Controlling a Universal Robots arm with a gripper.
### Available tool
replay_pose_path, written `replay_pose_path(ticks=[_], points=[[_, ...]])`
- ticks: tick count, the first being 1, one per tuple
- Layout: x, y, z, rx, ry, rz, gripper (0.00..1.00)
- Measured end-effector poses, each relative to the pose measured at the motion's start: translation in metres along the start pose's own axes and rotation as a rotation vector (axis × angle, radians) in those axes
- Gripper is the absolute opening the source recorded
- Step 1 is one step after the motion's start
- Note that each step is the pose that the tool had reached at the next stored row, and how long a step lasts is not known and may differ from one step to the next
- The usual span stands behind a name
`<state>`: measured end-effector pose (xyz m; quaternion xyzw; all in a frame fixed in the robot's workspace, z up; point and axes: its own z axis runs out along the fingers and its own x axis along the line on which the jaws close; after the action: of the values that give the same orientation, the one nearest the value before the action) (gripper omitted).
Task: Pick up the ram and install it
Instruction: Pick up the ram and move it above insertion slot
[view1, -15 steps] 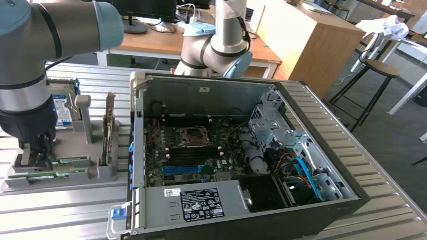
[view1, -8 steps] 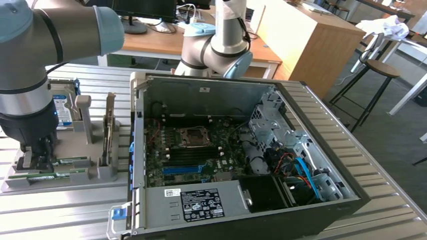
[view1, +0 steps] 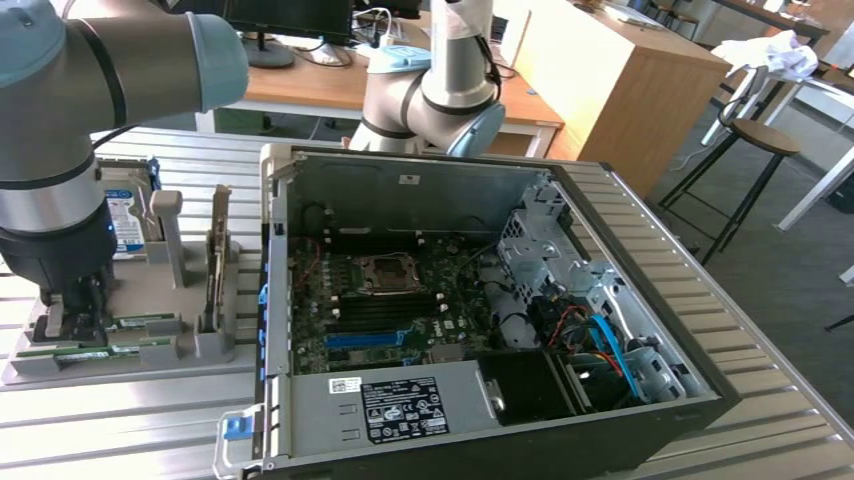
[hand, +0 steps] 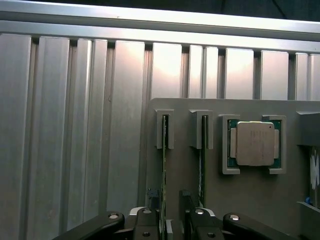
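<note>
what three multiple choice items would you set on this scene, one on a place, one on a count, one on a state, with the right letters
1. Where is the processor chip?
A. in a recess of the grey holder
B. between the fingers
C. lying across the ram sticks

2. How many ram sticks stand in the holder's slots?
A. one
B. two
C. four

3. How do the fingers stand?
A. shut on the chip
B. open, one either side of a ram stick seated in its slot
C. shut, holding nothing

Answers:
1 A: the chip lies in its own frame on the holder, beside the sticks.
2 B: the wrist view shows two edge-on boards in two slots.
3 B: a gap shows on each side of the stick between them.
</note>
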<state>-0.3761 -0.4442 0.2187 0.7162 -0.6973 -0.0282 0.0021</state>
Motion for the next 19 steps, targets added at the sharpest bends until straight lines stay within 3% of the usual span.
replay_pose_path(ticks=[19], points=[[0.0006,-0.0002,0.0043,-0.0007,0.0006,-0.017,0.30]])
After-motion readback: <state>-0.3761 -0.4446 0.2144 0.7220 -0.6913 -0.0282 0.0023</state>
